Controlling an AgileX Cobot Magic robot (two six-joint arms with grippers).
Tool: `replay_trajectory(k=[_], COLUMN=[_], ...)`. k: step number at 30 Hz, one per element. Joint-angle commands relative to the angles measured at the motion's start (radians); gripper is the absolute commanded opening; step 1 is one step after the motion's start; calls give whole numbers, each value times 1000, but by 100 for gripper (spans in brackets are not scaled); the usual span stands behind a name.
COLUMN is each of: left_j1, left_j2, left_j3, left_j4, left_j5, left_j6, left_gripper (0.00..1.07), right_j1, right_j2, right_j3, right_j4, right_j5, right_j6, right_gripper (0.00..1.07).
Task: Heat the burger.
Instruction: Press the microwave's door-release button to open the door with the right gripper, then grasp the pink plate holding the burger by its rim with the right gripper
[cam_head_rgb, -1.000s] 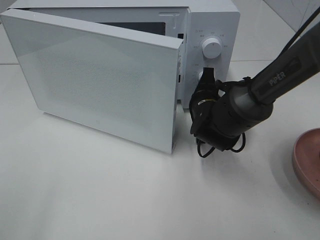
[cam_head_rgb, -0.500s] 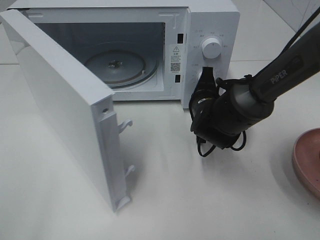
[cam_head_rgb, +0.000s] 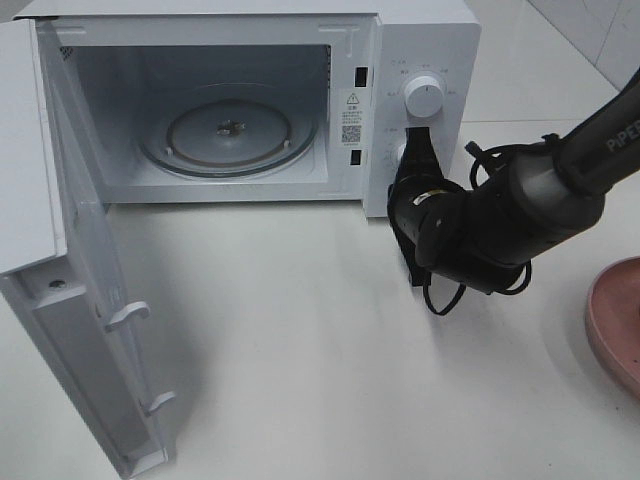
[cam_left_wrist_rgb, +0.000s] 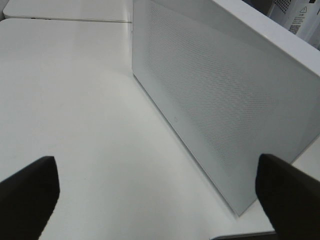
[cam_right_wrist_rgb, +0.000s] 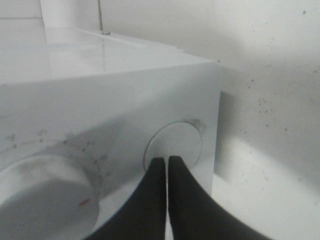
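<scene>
**Right gripper** (cam_head_rgb: 417, 143): the two black fingers (cam_right_wrist_rgb: 157, 185) are pressed together with nothing between them. Their tips rest against the round button (cam_right_wrist_rgb: 176, 142) on the microwave's (cam_head_rgb: 425, 35) control panel, just below the dial (cam_head_rgb: 424, 96).

**Left gripper** (cam_left_wrist_rgb: 157, 192): the fingers (cam_left_wrist_rgb: 30, 192) are spread wide and hold nothing. It hangs above the white table (cam_head_rgb: 330, 380), facing the outer face of the door (cam_left_wrist_rgb: 215, 100) without touching it.

**Count:** one microwave, its one door (cam_head_rgb: 70, 330) swung fully open and carrying two latch hooks (cam_head_rgb: 128, 315); one glass turntable (cam_head_rgb: 228, 135) in the cavity; one dial; one round button; one pink plate (cam_head_rgb: 615, 320) at the table's right edge, well apart from the right gripper.

**Burger:** it shows in none of the views, so its place relative to either gripper cannot be told.
</scene>
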Motion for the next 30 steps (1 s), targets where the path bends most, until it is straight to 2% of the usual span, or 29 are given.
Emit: replay_trajectory(k=[1, 8, 10, 14, 18, 20, 21, 23, 24, 25, 30], left_j1=[-4, -4, -4, -4, -4, -4, -4, -4, -4, -4, -4], left_j2=[-17, -17, -17, -17, -17, -17, -17, -17, -17, -17, -17], left_j3=[3, 3, 3, 3, 3, 3, 3, 3, 3, 3, 3], left_j4=[0, 0, 0, 0, 0, 0, 0, 0, 0, 0, 0], left_j5=[-13, -13, -13, -13, -13, -13, -13, -13, -13, -13, -13], left_j6=[-2, -2, -2, -2, -2, -2, -2, -2, -2, -2, -2], left_gripper=[100, 100, 100, 100, 100, 100, 100, 100, 100, 100, 100], right_j1=[1, 1, 1, 1, -1, -1, -1, -1, -1, -1, -1], right_j2=[-39, -106, -159, -209, -290, -307, -340, -352, -379, -379, -444], right_j3=[24, 92, 137, 166, 192, 192, 192, 192, 192, 192, 192], right_j4=[-35, -51, -50, -51, -51, -51, -51, -51, -51, -51, -55], right_j5=[30, 106, 176, 225, 342, 366, 418, 438, 491, 491, 640], right_j6=[-24, -116, -248, -364, -597, -643, -766, -815, -941, -941, -1257], right_gripper=[1, 2, 2, 2, 3, 4, 4, 4, 5, 5, 7])
